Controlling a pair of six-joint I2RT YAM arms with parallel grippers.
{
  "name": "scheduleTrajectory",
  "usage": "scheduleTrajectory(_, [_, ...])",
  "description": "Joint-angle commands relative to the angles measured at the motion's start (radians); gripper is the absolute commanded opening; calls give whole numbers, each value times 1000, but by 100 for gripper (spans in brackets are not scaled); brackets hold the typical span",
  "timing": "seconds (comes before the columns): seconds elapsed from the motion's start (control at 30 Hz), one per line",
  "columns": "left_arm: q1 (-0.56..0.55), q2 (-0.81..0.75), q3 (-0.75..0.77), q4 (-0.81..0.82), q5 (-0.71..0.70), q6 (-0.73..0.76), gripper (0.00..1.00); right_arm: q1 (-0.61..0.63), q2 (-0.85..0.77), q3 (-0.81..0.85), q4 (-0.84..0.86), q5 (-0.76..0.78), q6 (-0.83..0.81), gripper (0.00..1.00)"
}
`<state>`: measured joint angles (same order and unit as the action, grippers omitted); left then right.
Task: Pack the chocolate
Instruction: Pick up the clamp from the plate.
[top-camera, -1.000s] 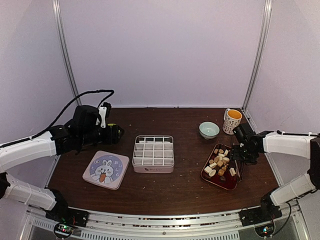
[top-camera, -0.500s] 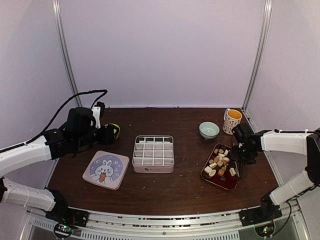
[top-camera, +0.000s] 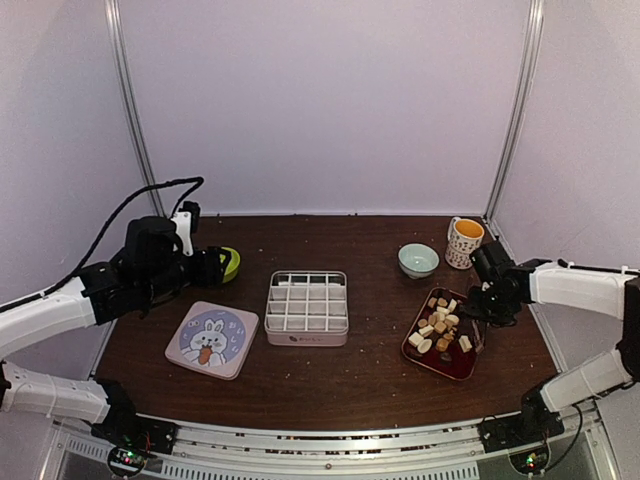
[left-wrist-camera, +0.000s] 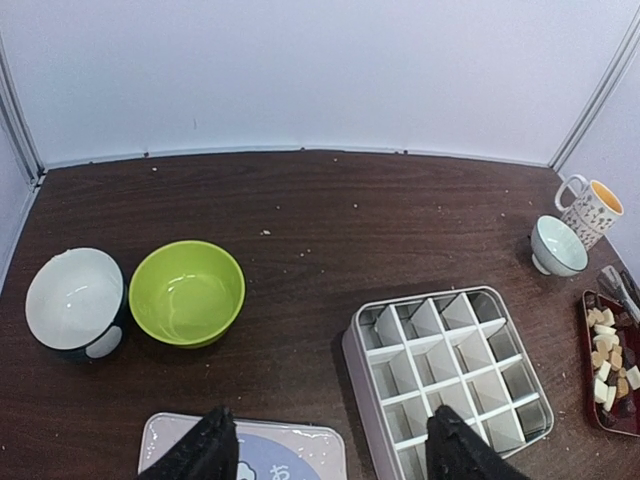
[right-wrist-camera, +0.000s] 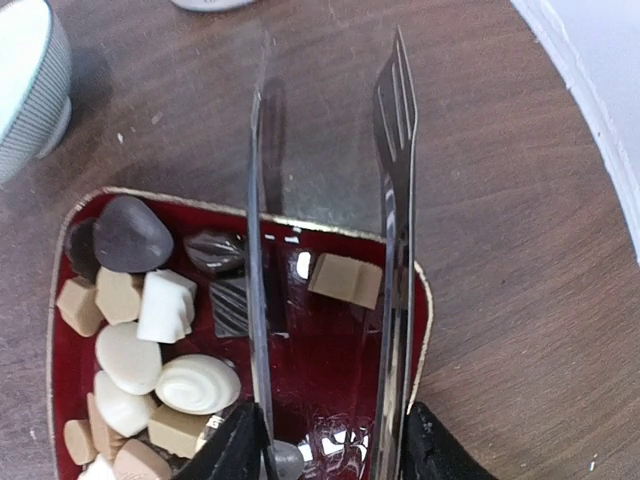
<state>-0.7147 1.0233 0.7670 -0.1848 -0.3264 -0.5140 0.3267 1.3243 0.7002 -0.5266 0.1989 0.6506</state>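
right gripper (right-wrist-camera: 330, 440): fingers pinching the tongs (right-wrist-camera: 395, 200), tan chocolate (right-wrist-camera: 345, 280) right between the blades
tip: squeeze slow, keep blades level
left gripper (left-wrist-camera: 330, 450): fingers wide, nothing between

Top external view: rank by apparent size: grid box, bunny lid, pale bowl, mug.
1-2. grid box, bunny lid: largest, too alike to rank.
3-4. mug, pale bowl: far smaller and close; the mug looks slightly bigger with its handle.

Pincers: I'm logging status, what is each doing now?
Left pincer: open, empty.
Right pincer: gripping tongs, over the tray.
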Motion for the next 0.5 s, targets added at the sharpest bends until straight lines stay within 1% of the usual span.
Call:
scheduleTrajectory(0.0, [-5,-25,-5,44,-19,0,65,-8,-134,-6,-9,70,-6,45])
scheduleTrajectory(0.23, [-5,-49,-4,46,-2,0,66,-8,-277,-18,8,14,-45,44])
scheduleTrajectory(0.3, [-5,-48,-2,47,11,0,66,-8,-306,-10,9,-20,-62,44])
scheduleTrajectory(0.37, [-5,-46,1,46,21,-2,66,-7,-333,12,-2,-55,-72,41])
scheduleTrajectory(0.47, [-5,-42,6,46,28,-5,66,-6,-380,43,-5,-127,-84,40])
